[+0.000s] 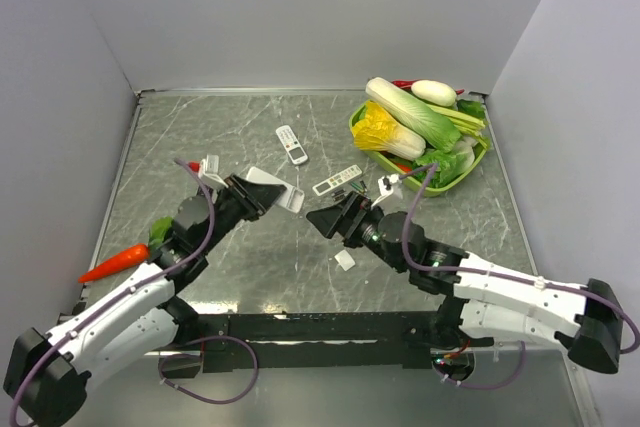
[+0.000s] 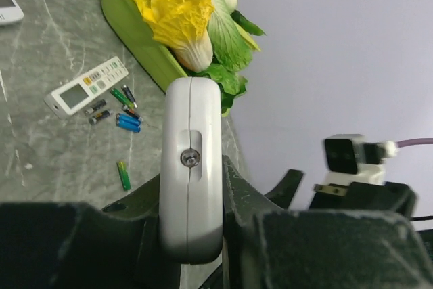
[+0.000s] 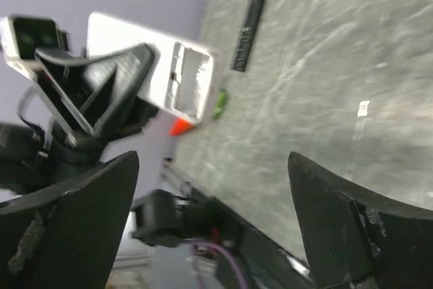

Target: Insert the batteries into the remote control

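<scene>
My left gripper (image 1: 258, 197) is shut on a white remote control (image 1: 285, 194), held on edge above the table. In the left wrist view the remote control (image 2: 191, 160) stands clamped between the fingers of that gripper (image 2: 193, 175). The right wrist view shows its open battery compartment (image 3: 186, 79), which looks empty. My right gripper (image 1: 318, 219) faces it from the right, open and holding nothing (image 3: 213, 160). The batteries (image 2: 125, 120) lie loose on the table beside a second white remote (image 2: 86, 86). One green battery (image 2: 124, 175) lies apart from them.
A green basket (image 1: 358, 132) of vegetables sits at the back right. A small white remote (image 1: 291, 144) lies mid-table, a carrot (image 1: 115, 262) at the left. A small white piece (image 1: 345, 260) lies near my right arm. A black remote (image 3: 248, 21) lies further off.
</scene>
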{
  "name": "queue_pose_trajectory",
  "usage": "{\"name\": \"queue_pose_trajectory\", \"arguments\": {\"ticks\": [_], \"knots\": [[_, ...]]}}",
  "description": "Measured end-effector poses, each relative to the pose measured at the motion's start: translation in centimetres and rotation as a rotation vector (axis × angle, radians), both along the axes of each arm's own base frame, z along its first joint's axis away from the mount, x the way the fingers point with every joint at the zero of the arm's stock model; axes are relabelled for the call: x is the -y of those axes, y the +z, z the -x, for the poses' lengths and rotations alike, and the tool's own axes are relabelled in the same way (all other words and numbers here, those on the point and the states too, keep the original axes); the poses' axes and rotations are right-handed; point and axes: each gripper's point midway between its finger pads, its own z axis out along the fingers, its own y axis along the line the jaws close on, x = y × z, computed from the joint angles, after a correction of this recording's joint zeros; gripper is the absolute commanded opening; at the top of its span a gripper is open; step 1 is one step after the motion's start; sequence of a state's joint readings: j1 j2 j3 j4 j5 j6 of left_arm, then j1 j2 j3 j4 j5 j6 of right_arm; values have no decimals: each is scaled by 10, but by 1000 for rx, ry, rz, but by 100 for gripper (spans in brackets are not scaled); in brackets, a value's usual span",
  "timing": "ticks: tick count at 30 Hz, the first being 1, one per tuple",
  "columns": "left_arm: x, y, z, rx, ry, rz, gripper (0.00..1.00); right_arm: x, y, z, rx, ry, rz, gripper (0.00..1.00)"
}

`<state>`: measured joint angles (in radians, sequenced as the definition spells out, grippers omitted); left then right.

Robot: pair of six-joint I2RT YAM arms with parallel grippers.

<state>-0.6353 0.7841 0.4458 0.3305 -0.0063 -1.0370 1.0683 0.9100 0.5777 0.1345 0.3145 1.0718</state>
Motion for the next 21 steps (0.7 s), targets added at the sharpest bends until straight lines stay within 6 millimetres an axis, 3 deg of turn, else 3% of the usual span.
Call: {"name": "queue_pose_trajectory", "arguments": {"ticks": [5,8,11,17,21], "knots": [[-11,-12,-14,-8,-75,-85,1,31,14,-11,62,-30,176,100],[-20,-32,-19,-66,-146,-142,1,53,3,-18,61,-47,283,100],[-25,-36,-23,-101,-229,-189,1,74,-18,-25,28,-40,390,100],[-30,2,-28,13,-371,-311,1,98,-58,-36,-70,17,598,99],[-26,16,-14,134,-453,-335,1,98,-71,-50,-113,68,705,95]]}}
